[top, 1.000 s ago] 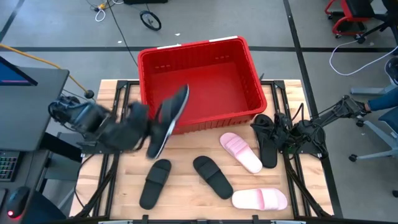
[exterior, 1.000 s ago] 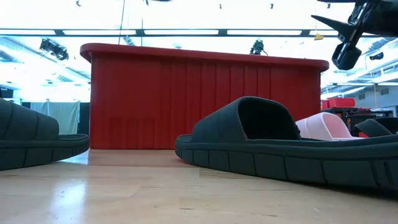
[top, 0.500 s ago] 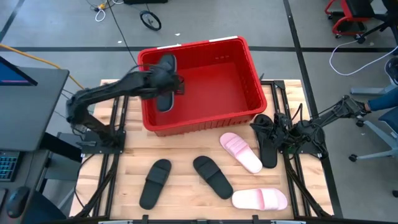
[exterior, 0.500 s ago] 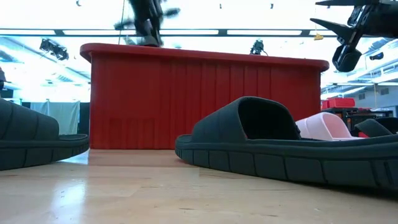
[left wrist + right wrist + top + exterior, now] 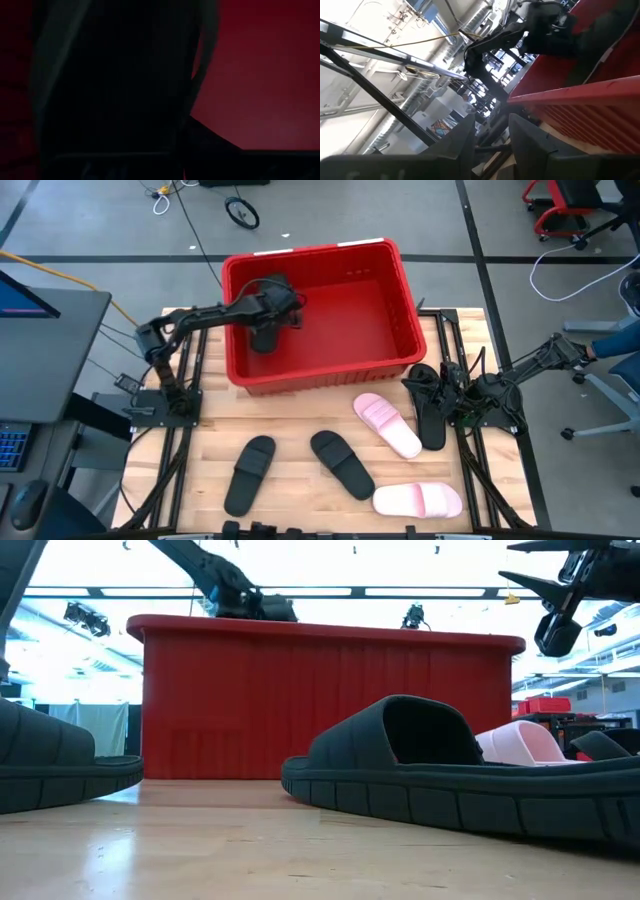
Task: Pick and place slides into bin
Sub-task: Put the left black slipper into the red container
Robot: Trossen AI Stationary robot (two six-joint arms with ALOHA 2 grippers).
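Note:
The red bin (image 5: 400,290) stands at the table's far middle. My left gripper (image 5: 268,302) reaches into the bin's left half and is shut on a black slide (image 5: 263,335), which fills the left wrist view (image 5: 115,85). My right gripper (image 5: 442,392) is open and hovers above another black slide (image 5: 431,415) at the table's right; it shows high up in the low view (image 5: 556,602). Three black slides (image 5: 250,473) (image 5: 341,463) and two pink slides (image 5: 387,423) (image 5: 418,500) lie flat on the table. My left gripper holds the black slide from above, inside the bin's walls. The gripper and the slide's dark body hide the place of contact, so the part and the kind of hold do not show. The slide hangs below the gripper; whether it touches the bin's floor, I cannot tell.
The bin's thick rim (image 5: 330,628) stands well above the tabletop. Bare wood (image 5: 290,415) lies between the bin's near wall and the slides. A monitor (image 5: 20,300) stands beyond the table's left edge and a chair base (image 5: 560,220) at far right.
My left gripper has carried the black slide from in front of the bin's near left corner up over the rim toward the far edge, then down into the bin's left half. The slide has turned from tilted to hanging inside the walls.

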